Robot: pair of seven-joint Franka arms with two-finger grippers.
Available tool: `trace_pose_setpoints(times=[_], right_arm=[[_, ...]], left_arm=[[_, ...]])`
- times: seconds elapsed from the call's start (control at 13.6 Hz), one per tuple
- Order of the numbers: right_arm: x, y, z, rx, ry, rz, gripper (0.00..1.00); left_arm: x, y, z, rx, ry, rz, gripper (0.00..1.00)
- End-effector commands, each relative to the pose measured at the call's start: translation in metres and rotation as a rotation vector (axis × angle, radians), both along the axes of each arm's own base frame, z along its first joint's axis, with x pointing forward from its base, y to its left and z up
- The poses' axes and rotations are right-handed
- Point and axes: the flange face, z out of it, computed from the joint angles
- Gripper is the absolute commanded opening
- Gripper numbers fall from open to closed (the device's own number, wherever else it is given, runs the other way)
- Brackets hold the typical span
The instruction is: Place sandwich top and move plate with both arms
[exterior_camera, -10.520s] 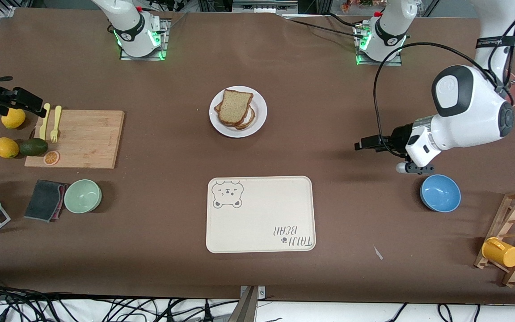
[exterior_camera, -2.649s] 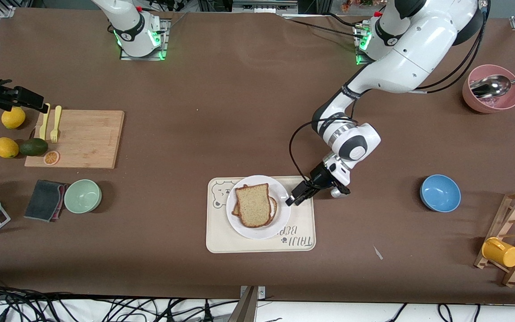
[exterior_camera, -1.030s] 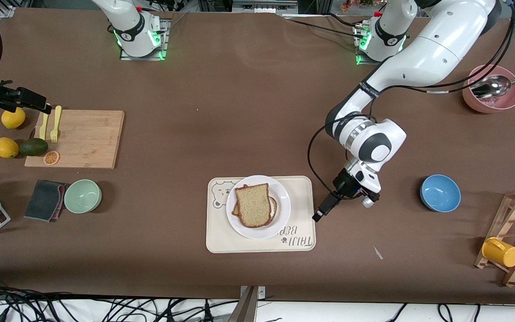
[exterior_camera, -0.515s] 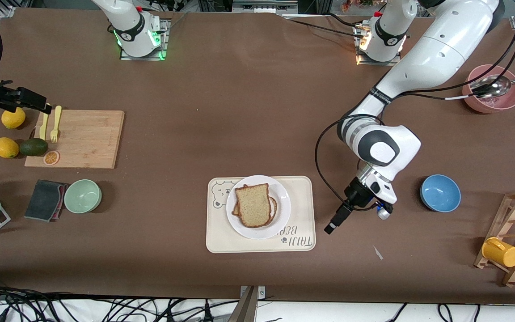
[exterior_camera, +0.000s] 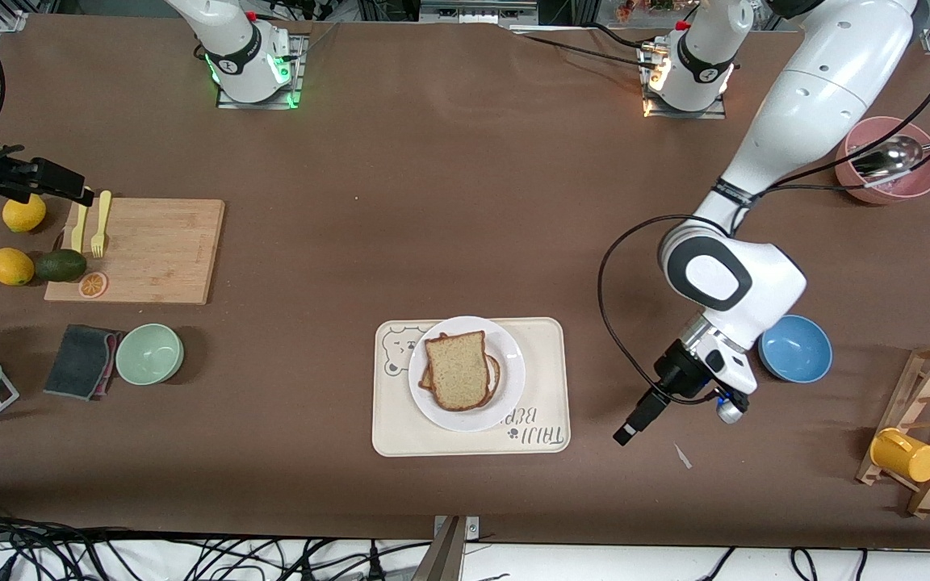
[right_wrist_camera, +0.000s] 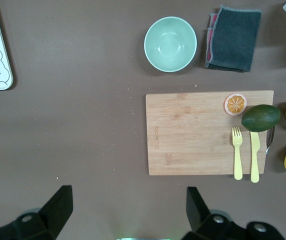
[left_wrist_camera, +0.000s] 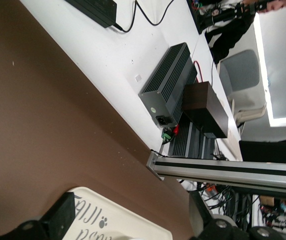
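Note:
The white plate [exterior_camera: 513, 379] rests on the cream bear tray [exterior_camera: 400, 428]. On it lies the sandwich top [exterior_camera: 457, 367], a pale speckled slice, with a browner slice peeking out beneath. My left gripper [exterior_camera: 626, 434] hangs open and empty over bare table beside the tray, toward the left arm's end. In the left wrist view the left gripper [left_wrist_camera: 128, 220] shows only the tray's lettered corner [left_wrist_camera: 108, 230] between its spread fingers. My right gripper [exterior_camera: 37, 176] waits open and empty near the cutting board, and the right wrist view looks down on the board.
A blue bowl [exterior_camera: 795, 348] sits close by the left arm's wrist. A pink bowl with a spoon [exterior_camera: 889, 161] and a wooden rack with a yellow mug [exterior_camera: 905, 454] stand at that end. The cutting board [exterior_camera: 142, 250], green bowl [exterior_camera: 149, 353] and dark cloth [exterior_camera: 81, 361] lie at the right arm's end.
The left arm has drawn away from the plate, toward its own end of the table and the front camera. The plate and bread stay still on the tray. The right arm has not moved.

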Motion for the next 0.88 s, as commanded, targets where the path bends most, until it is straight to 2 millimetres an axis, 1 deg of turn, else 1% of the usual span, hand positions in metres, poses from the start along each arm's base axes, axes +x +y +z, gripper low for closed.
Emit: trace_pose_setpoints(times=[0.0,0.15,0.29,0.44,0.59,0.74,0.81], right_arm=[[-0.002,0.001,0.005,0.016,-0.003,0.007,1.0],[-0.003,0.002,0.006,0.017,-0.002,0.009,1.0],[-0.003,0.002,0.007,0.019,-0.004,0.018,1.0],[-0.003,0.001,0.007,0.019,-0.006,0.018,1.0],[-0.004,0.0,0.009,0.013,-0.008,0.018,1.0],[-0.004,0.0,0.01,0.014,-0.01,0.018,1.0],[-0.004,0.0,0.01,0.016,-0.01,0.018,1.0]], left_arm=[[0.001,0.029,0.024,0.078,0.04,-0.108,1.0],[0.002,0.048,0.023,0.158,0.071,-0.199,1.0],[0.001,0.064,0.031,0.246,0.124,-0.284,1.0],[-0.005,0.076,0.046,0.351,0.192,-0.33,1.0],[-0.016,0.087,0.062,0.449,0.259,-0.391,1.0],[-0.033,0.1,0.084,0.517,0.318,-0.429,1.0],[-0.042,0.109,0.095,0.56,0.336,-0.44,1.0]])
